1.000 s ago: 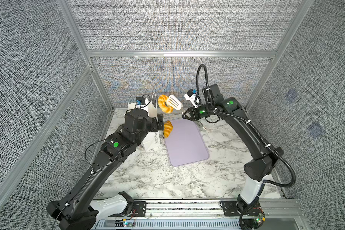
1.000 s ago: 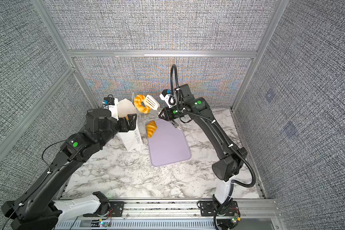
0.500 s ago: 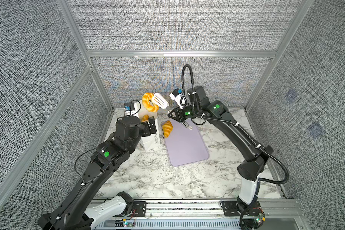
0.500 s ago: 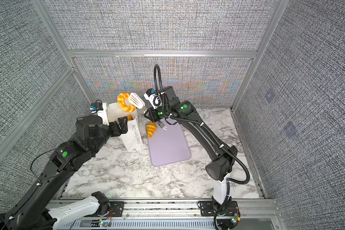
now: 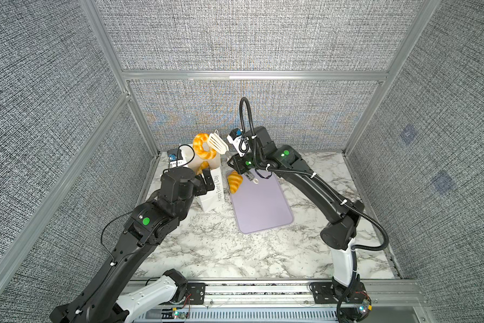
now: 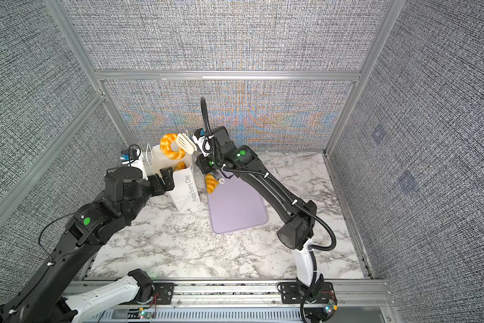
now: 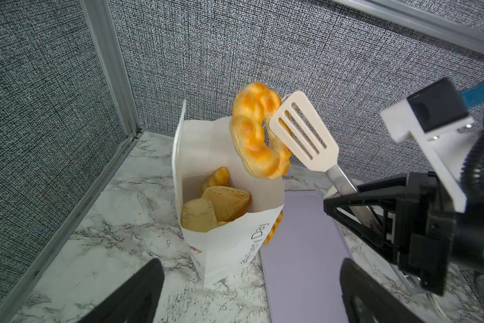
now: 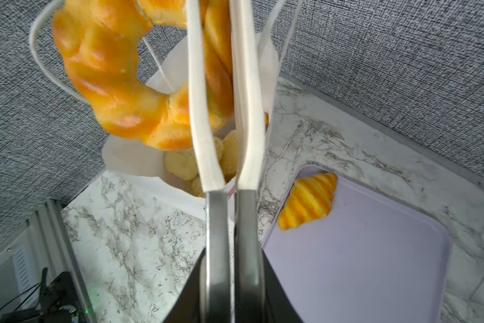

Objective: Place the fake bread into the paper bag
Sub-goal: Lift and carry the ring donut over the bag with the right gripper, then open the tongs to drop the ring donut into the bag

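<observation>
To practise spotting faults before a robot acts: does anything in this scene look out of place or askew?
The ring-shaped bread hangs off one side of the tongs, pinched only at its edge, above the paper bag. A croissant lies at a corner of the lavender tray, one tip over its rim.

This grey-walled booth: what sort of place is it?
Probably a robot test cell, not a bakery: two black arms fixed to a metal rail, grey fabric walls in metal framing, toy bread held over a paper bag.
</observation>
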Tool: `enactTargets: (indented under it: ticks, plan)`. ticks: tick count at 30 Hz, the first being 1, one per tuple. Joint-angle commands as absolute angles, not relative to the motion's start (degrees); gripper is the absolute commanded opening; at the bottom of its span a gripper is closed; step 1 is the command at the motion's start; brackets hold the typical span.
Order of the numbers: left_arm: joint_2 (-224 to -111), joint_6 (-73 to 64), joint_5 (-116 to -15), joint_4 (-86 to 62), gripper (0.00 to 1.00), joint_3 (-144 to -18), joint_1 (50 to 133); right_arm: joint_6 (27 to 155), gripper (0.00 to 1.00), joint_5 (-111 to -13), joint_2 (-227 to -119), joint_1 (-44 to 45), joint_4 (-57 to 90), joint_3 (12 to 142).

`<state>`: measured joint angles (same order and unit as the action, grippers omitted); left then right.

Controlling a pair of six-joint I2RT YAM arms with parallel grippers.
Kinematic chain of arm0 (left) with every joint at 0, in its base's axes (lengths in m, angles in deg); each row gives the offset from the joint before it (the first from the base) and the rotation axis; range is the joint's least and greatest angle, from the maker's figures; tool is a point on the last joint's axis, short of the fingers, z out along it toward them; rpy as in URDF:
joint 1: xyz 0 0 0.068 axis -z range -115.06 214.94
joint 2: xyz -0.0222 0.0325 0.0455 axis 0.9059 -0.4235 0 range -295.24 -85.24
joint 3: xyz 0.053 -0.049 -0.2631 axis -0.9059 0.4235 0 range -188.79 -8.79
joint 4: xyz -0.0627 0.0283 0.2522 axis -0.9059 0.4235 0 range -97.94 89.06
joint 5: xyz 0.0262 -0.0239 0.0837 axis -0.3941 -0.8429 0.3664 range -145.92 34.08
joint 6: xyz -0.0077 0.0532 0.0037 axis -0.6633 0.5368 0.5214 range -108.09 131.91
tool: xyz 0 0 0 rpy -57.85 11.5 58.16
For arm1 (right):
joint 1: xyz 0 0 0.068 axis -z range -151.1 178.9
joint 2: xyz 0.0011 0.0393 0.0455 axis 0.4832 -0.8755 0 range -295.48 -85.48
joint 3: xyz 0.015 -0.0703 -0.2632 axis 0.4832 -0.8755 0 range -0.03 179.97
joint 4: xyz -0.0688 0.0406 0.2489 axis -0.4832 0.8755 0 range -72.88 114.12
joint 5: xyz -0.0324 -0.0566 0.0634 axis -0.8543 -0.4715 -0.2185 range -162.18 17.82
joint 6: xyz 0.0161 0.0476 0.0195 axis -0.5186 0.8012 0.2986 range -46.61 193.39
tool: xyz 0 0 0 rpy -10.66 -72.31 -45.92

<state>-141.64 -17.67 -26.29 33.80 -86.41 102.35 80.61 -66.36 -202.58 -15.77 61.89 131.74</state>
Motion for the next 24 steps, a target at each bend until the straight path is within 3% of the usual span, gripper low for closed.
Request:
enactTargets:
  ticks: [1, 13, 24]
  plan:
    - [-141.4, -18.2, -25.2, 34.6, 0.99, -86.3, 102.3, 79.0, 0.27, -69.7, -203.5, -16.5, 61.1, 133.1]
    - [-143.1, -17.7, -26.2, 35.7, 0.99, -87.1, 102.3, 76.8, 0.48, -72.2, -206.1, -17.3, 64.3, 136.2]
    - [-145.0, -17.0, -28.9, 33.1, 0.99, -87.3, 102.3, 73.1, 0.51, -70.2, -200.0, -17.9, 62.6, 132.0]
